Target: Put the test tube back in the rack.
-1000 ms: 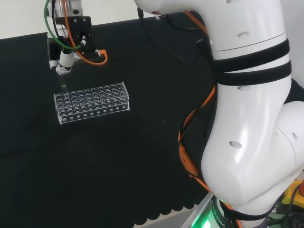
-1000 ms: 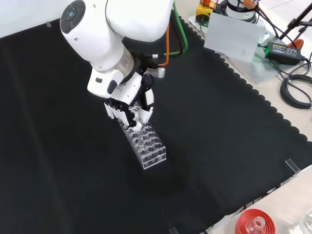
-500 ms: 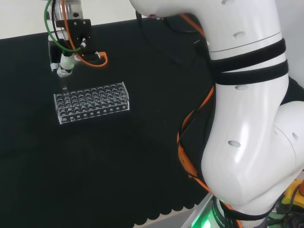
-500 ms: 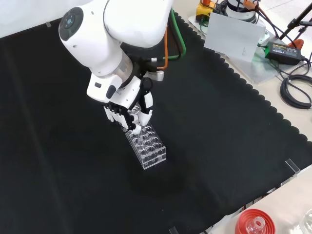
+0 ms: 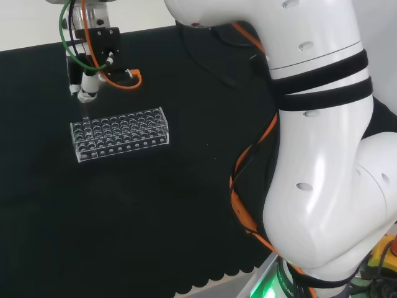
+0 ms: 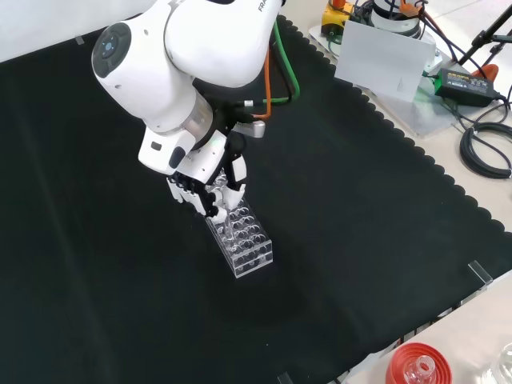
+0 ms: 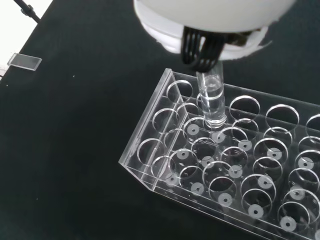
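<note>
Hanging over the far left corner of the rack (image 5: 119, 133) in the head view, the hand (image 6: 210, 181) has its fingers (image 6: 233, 172) curled round the clear test tube (image 7: 211, 97), which stands upright with its upper part pinched in them. In the wrist view the tube's rounded lower end sits at the mouth of a hole near one end of the clear rack, in the second row from the end wall, its tip at or just entering the opening; how deep it has gone cannot be told. The rack is a clear block with rows of round holes, lying flat on the black cloth of the tabletop (image 6: 360, 208). In the front view it runs from under the hand down toward the right, with the hand above its upper end. A red ribbed stand (image 6: 416, 366) carrying a piece of clear glassware sits at the near right edge of the front view, well apart from the rack.
</note>
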Robot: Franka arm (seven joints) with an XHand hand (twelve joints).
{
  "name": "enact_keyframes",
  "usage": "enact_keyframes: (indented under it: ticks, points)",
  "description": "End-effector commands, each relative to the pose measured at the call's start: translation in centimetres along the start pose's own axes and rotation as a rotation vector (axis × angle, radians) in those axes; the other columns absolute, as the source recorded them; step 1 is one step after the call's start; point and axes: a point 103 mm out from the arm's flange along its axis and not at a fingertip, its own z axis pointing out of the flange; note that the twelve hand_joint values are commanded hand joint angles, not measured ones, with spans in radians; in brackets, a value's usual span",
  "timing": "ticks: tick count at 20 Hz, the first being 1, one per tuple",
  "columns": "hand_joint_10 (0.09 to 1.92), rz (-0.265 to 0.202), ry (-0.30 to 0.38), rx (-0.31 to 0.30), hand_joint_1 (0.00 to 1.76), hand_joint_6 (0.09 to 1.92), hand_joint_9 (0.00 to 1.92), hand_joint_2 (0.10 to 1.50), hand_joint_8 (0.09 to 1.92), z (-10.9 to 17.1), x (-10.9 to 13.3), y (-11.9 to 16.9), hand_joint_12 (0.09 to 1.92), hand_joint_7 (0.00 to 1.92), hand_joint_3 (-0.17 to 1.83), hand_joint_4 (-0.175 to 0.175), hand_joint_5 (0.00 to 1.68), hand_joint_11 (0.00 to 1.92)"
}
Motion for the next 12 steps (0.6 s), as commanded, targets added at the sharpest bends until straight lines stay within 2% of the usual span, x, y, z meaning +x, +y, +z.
enact_keyframes:
  ticks: [1,5,12]
  points:
    - [0.61,0.011,-0.001,0.001,1.43,0.4,1.28,0.65,0.78,0.1,-0.5,0.0,1.13,1.38,0.62,-0.175,1.27,1.06]
    - [0.61,0.009,0.001,-0.001,1.43,0.4,1.28,0.65,0.78,0.1,-0.7,-0.1,1.13,1.38,0.62,-0.175,1.27,1.06]
    - [0.61,-0.018,0.004,-0.001,1.43,0.4,1.28,0.65,0.78,0.4,0.5,0.1,1.13,1.38,0.62,-0.175,1.27,1.06]
